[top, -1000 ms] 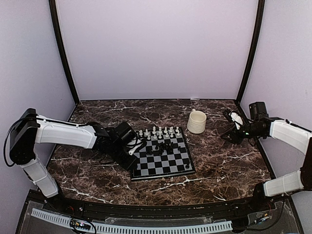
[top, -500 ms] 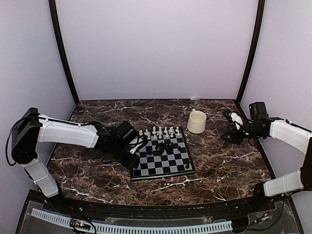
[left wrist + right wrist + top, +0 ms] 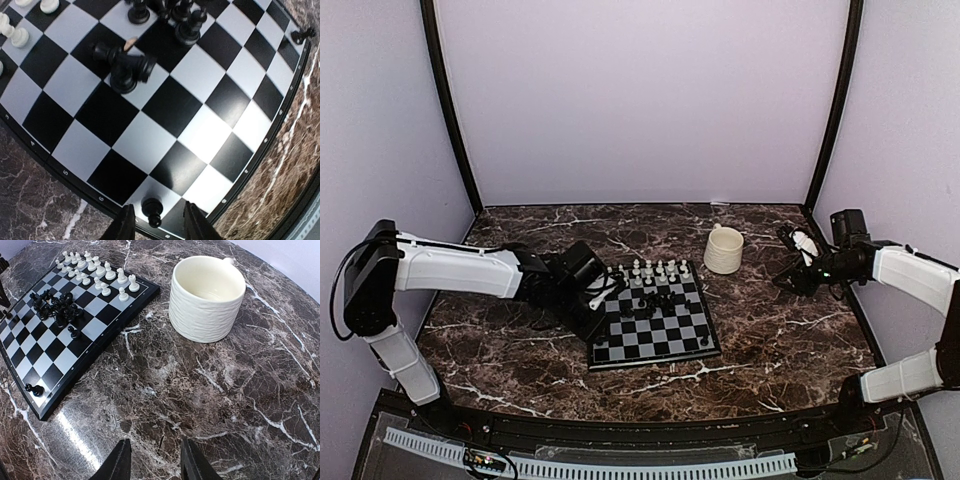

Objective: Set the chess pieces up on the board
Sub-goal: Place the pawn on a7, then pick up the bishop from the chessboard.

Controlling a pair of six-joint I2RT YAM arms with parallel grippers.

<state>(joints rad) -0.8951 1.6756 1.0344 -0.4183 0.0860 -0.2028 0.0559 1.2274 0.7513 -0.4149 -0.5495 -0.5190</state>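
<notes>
Left hand (image 3: 159, 227): fingers apart, clamped on nothing, low over the board (image 3: 172, 107) at its 9 o'clock edge as seen in top view. Btwn the tips, just ahead: one black pawn (image 3: 152, 210), upright on an edge-row square, thin gap either side, no contact visible. Further out in the wrist view, toward 11 o'clock: toppled black pieces (image 3: 125, 62), at least two on their sides and touching. Beyond those, at 12 o'clock: upright black pieces (image 3: 189, 27), bunched tight. At 10 o'clock of same view: a few white pieces (image 3: 19, 36), upright near the board's rim. At 2 o'clock, by the far corner: lone black piece (image 3: 303, 34), well apart from the rest.

Top view: board approx. centre of the dark marble surface (image 3: 780, 340), turned slightly. White row along its 12 o'clock edge, black bunch just inside that row.

Right hand (image 3: 156, 464): fingers apart, nothing btwn them, over the marble at approx. 3 o'clock of the surface, well apart from the board. Cream mug (image 3: 207, 300): upright, at 1 o'clock from right hand in its wrist view, near the board's 1 o'clock corner in top view, not touching it.
</notes>
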